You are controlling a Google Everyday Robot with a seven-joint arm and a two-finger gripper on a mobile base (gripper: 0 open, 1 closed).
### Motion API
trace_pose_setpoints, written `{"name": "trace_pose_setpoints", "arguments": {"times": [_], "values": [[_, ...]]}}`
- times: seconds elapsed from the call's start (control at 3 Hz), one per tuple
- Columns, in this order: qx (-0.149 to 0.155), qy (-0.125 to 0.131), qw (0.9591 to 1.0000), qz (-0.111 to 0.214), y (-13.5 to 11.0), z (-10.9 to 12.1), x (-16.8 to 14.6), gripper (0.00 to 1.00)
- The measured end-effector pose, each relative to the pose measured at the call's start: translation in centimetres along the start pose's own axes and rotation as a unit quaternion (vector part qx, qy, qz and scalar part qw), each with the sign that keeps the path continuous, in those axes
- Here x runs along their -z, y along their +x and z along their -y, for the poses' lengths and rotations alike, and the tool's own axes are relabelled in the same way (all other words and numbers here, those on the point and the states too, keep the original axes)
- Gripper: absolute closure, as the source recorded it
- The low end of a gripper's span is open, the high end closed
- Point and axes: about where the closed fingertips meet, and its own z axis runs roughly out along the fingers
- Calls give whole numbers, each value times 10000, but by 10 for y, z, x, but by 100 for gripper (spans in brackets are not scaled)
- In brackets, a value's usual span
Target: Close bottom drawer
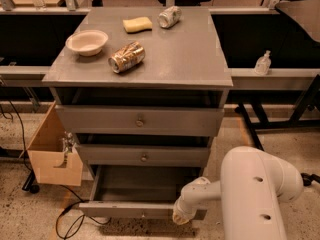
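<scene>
The grey cabinet has three drawers. The bottom drawer (137, 191) is pulled out, and its shallow grey box looks empty inside. Its slim front (130, 210) faces me low in the view. The middle drawer (144, 155) and the top drawer (140, 120) sit further in, each with a small round knob. My white arm (250, 194) reaches in from the lower right. The gripper (181, 215) is at the right end of the bottom drawer's front, against it.
On the cabinet top (180, 54) lie a white bowl (87, 41), a crushed brown can (126, 57), a yellow sponge (137, 24) and a silver can (169, 16). A cardboard box (52, 151) stands on the left. Cables lie on the floor. A small bottle (261, 63) stands right.
</scene>
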Motion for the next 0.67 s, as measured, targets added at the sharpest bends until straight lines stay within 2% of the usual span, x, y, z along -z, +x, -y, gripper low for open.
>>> {"name": "trace_pose_setpoints", "arguments": {"times": [0.33,0.67], "values": [[111,68,9997,-227,16,8,1,100],[111,68,9997,-227,15,7,1,100]]}}
